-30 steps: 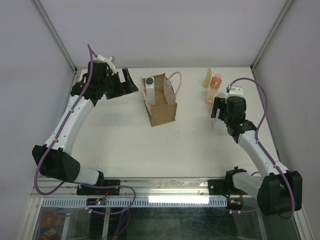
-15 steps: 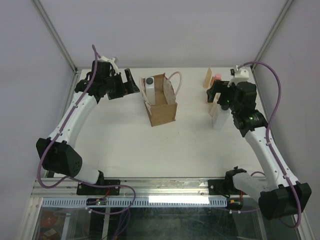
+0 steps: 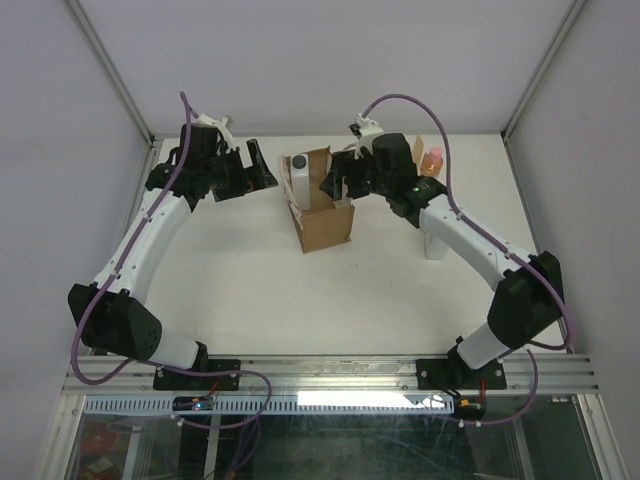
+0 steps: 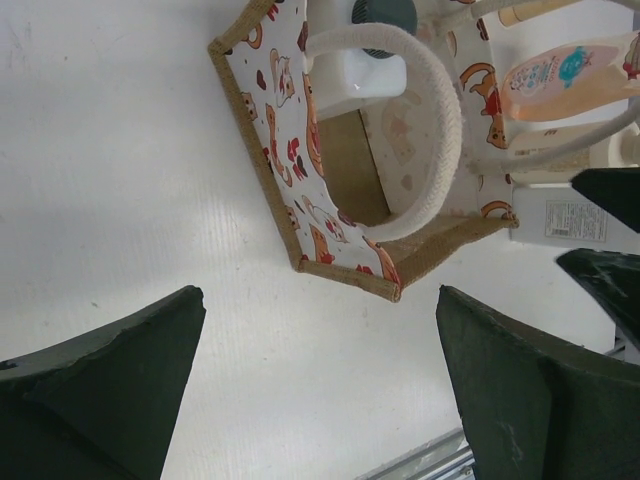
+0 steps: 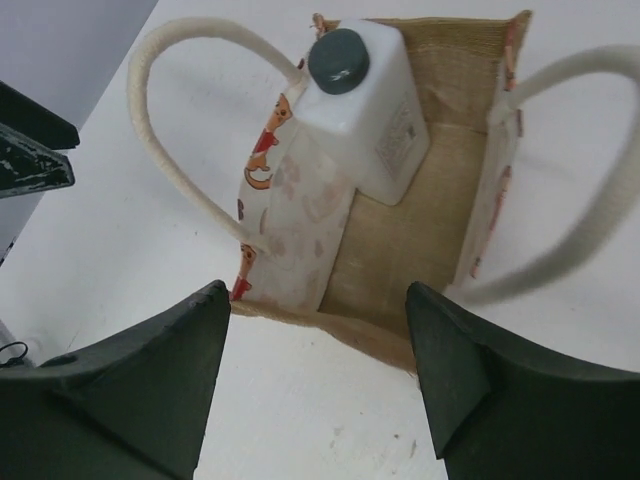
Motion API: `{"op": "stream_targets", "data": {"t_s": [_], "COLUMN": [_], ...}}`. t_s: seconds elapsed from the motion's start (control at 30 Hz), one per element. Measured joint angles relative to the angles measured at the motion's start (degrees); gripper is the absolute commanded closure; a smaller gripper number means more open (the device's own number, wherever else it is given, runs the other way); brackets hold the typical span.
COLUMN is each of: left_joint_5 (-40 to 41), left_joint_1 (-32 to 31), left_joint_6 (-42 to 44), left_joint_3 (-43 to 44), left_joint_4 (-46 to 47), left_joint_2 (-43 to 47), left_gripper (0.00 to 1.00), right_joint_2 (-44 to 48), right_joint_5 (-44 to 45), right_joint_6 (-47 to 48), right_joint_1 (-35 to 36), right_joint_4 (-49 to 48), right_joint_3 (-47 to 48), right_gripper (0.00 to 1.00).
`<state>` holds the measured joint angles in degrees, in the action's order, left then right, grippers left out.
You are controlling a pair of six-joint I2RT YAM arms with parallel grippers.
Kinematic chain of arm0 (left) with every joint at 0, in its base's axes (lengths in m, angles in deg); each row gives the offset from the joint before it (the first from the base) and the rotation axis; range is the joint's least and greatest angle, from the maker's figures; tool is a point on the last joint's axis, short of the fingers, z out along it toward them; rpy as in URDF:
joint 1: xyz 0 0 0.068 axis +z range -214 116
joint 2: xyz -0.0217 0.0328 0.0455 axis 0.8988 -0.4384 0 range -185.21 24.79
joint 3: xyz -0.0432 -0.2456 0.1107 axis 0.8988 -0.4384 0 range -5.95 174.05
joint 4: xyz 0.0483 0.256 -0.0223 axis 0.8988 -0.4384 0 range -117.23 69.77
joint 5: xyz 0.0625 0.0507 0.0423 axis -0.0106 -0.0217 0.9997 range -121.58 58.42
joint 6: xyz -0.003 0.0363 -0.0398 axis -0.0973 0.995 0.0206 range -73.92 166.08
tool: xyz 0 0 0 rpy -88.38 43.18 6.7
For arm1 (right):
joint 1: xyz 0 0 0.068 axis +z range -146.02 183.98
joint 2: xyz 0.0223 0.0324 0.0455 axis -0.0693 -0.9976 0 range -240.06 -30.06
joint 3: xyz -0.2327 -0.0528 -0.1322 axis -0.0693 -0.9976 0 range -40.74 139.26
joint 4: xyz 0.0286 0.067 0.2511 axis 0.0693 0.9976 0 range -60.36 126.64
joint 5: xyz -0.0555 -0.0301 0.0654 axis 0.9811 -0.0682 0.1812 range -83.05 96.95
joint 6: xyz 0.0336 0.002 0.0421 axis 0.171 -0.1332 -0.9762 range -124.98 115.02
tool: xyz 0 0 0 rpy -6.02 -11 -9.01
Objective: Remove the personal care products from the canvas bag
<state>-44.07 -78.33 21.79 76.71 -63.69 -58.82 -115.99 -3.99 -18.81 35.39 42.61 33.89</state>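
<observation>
Canvas bag (image 5: 290, 190) holding white bottle (image 5: 365, 110), right end effector (image 5: 318, 300) spread above, left end effector (image 4: 320, 300) spread

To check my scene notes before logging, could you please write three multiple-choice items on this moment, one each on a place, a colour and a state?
1. Where is the white bottle that the right wrist camera sees?
A) lying outside the bag
B) inside the canvas bag
C) lifted high above the bag

2. What colour are the bag's handles?
A) black
B) bright blue
C) pale cream

3. How is the right gripper?
A) open, holding nothing
B) shut on the bottle
C) shut on a handle

Answers:
1 B, the bottle leans in a corner between the bag's walls.
2 C, both looped handles look off-white.
3 A, its fingers stand wide apart over the bag with nothing between them.
</observation>
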Motion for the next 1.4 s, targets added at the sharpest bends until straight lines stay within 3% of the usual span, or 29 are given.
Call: {"op": "stream_targets", "data": {"t_s": [0.2, 0.4, 0.83, 1.07, 1.4], "left_joint_5": [0.52, 1.42, 4.46, 5.14, 5.22], "left_joint_1": [0.00, 0.00, 0.00, 0.02, 0.07], "left_joint_6": [0.11, 1.07, 3.21, 4.90, 6.60], "left_joint_3": [-0.22, -0.22, -0.24, -0.24, -0.24], "left_joint_4": [-0.20, -0.42, -2.64, -4.46, -5.22], "left_joint_2": [2.71, 3.06, 6.12, 6.43, 6.40], "left_gripper": [0.01, 0.01, 0.01, 0.01, 0.01], "right_joint_2": [-10.34, -19.82, -28.72, -34.80, -37.77], "right_joint_5": [-0.52, 1.11, 7.82, 12.50, 22.08], "right_joint_6": [-0.39, -0.24, -0.07, 0.42, 1.79], "right_joint_1": [3.08, 3.10, 6.86, 7.74, 9.11], "right_joint_4": [0.85, 4.20, 4.66, 4.52, 4.81], "right_joint_3": [8.46, 17.88, 23.06, 29.29, 33.66], "right_gripper": [0.32, 0.19, 0.14, 0.17, 0.34]}}
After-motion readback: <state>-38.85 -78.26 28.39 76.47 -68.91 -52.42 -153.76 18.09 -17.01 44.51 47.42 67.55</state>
